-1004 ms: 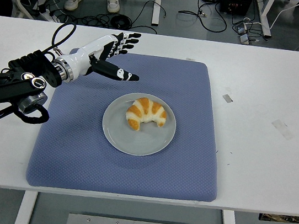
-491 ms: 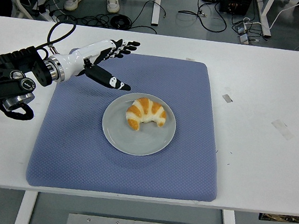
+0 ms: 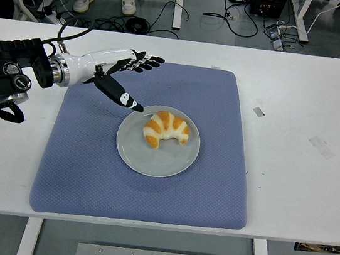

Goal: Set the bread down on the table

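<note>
— Where's the bread?

— The croissant (image 3: 166, 129) sits on the grey plate (image 3: 155, 160), centre of the frame, on the blue mat (image 3: 88, 167). My left hand (image 3: 119, 73) hovers at upper left, fingers spread, holding nothing.

— How will it handle?

— Light, soft and flaky, I'd guess. I'd pinch it gently across the thick middle so it isn't crushed.

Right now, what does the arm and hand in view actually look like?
Only the left arm shows: bulky black links with round joint housings and a looping black cable. A silver ring joins it to a white wrist shell. The left hand has a white back, black segmented fingers with pale knuckle marks, and a black thumb bearing white markings.
</note>
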Available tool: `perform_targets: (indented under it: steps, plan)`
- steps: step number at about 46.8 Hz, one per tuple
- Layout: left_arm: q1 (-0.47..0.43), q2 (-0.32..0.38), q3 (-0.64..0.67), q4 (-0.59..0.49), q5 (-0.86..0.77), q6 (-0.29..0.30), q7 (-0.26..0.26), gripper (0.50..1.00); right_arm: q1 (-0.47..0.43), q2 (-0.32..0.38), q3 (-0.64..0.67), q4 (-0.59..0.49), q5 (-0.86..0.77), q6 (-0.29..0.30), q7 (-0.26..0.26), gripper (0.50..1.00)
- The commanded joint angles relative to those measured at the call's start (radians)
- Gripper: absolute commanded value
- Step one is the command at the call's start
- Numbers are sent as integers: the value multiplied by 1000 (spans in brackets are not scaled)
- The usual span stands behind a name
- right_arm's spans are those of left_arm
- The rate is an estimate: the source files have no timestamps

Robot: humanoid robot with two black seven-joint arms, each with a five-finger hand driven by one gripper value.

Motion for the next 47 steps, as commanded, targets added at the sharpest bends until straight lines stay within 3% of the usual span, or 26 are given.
perform_targets:
  steps: [1,25,47]
  plan:
    - [-23,-5,30,0,4,2,-1,981,0,0,-1,0,0,0,0,1000]
    - [5,-141,59,23,54,14,-1,981,0,0,0,0,0,0,0,1000]
    - [14,-163,79,68,74,33,1,977,0,0,0,0,0,0,0,1000]
